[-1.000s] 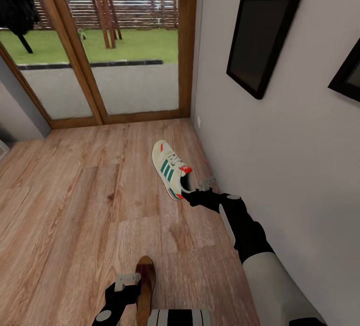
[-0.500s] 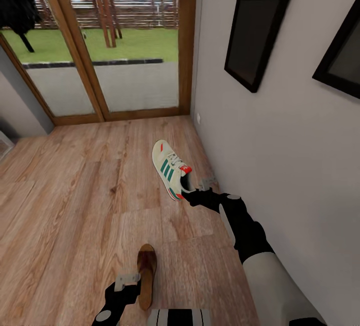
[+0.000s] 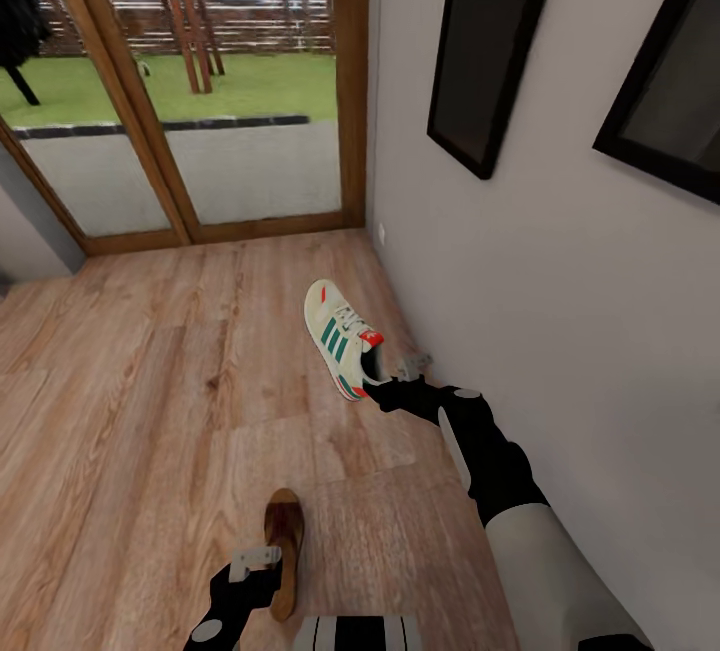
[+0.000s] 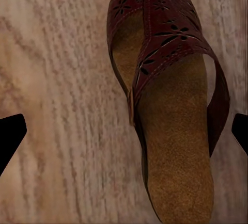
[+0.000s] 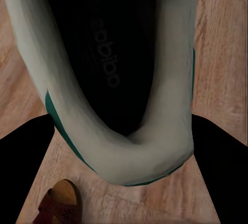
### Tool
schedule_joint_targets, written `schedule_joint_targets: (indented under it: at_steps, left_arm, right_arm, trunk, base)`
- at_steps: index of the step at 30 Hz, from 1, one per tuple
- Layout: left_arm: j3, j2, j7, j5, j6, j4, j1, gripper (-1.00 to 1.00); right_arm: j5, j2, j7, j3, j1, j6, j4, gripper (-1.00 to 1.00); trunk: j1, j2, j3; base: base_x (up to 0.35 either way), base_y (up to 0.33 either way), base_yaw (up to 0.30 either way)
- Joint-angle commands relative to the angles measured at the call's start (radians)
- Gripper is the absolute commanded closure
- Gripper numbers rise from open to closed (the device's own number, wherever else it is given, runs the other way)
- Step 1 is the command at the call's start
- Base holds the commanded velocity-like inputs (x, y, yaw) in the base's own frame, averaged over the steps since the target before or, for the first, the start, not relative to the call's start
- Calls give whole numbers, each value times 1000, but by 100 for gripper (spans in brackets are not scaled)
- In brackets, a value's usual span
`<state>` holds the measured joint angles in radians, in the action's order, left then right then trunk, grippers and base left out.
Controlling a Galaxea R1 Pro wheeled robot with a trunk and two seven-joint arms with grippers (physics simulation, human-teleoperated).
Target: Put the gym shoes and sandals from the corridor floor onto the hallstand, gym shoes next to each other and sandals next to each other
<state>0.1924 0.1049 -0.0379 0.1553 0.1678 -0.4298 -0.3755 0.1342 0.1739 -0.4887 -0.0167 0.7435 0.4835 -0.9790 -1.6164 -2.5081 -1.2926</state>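
one gym shoe (image 3: 340, 339) hangs above the corridor floor (image 3: 150, 411), toe pointing away toward the far glass door (image 3: 200, 81) and heel nearest the robot. the right claw (image 3: 385, 383) grips it at the heel; in the right wrist view the white heel collar (image 5: 129, 152) sits between the two dark fingers, so that claw is closed on the shoe. the shoe is close to the grey wall (image 3: 560, 311) on the right, where two dark picture frames (image 3: 480, 61) hang.

nearer the robot and to the left, one brown sandal (image 3: 284, 546) lies beside the left claw (image 3: 250, 571). the left wrist view looks straight down on its cut-out strap (image 4: 155, 38) and footbed, with the dark fingertips (image 4: 10, 136) set wide at either side, the sandal toward one of them. whether the sandal is lightly held or just resting on the floor is hard to judge from here; the claw looks wide, so probably it is not gripped.

as for progress, this seems an early stage: one shoe is lifted, one sandal is at hand, and nothing seen here is on the hallstand yet. the second gym shoe, the second sandal, carrying and pairing all remain.
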Motion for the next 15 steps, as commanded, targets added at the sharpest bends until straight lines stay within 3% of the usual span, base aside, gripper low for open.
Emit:
schedule_joint_targets:
  at_steps: [1,7,15]
  left_arm:
    - [5,1,-2,10,3,0,0,-100]
    - [5,1,-2,10,1,0,0,-100]
    - [4,1,-1,12,1,0,-1,-100]
  right_arm:
    - [10,1,-7,1,1,3,-1,100]
    - [10,1,-7,1,1,3,-1,100]
    - [10,1,-7,1,1,3,-1,100]
  trunk:
    - [0,0,-1]
    - [0,0,-2]
    - [-3,-2,-39]
  base:
    - [0,0,-121]
    - [0,0,-26]
    - [0,0,-2]
